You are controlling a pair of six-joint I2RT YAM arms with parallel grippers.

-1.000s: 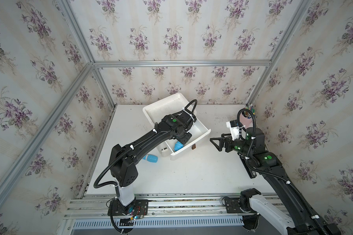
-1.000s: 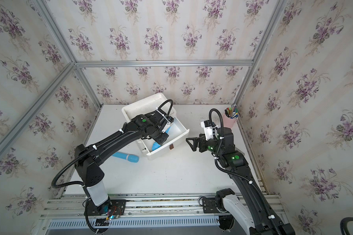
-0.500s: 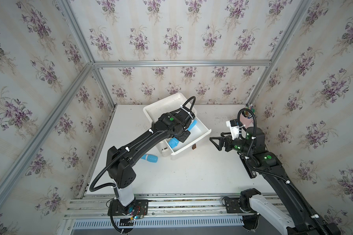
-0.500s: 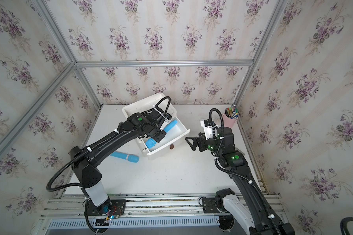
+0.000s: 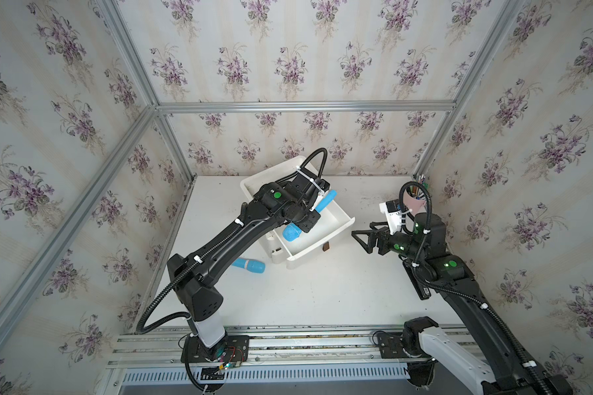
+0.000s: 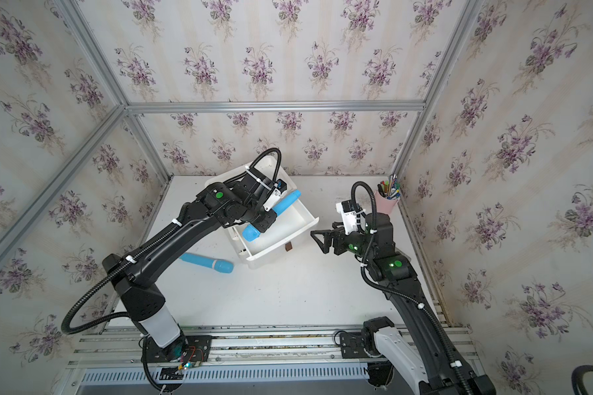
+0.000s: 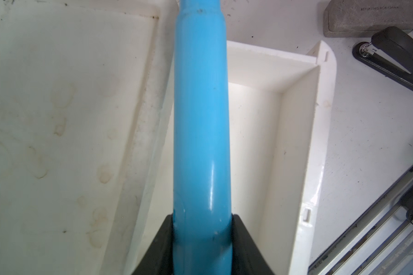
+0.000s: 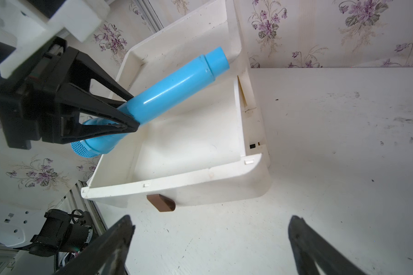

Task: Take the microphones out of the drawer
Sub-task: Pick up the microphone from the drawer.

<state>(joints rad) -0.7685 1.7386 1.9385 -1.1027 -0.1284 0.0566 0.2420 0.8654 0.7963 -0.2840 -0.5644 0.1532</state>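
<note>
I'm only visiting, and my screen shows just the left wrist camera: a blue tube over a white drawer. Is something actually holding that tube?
Observer: Yes. The left gripper is shut on the microphone just behind its mesh head, which your view cuts off.
Operator: And the other arm?
Observer: The right gripper hangs open in front of the drawer, touching nothing.
Operator: Any more blue things?
Observer: A second microphone lies on the table beside the drawer.
</note>
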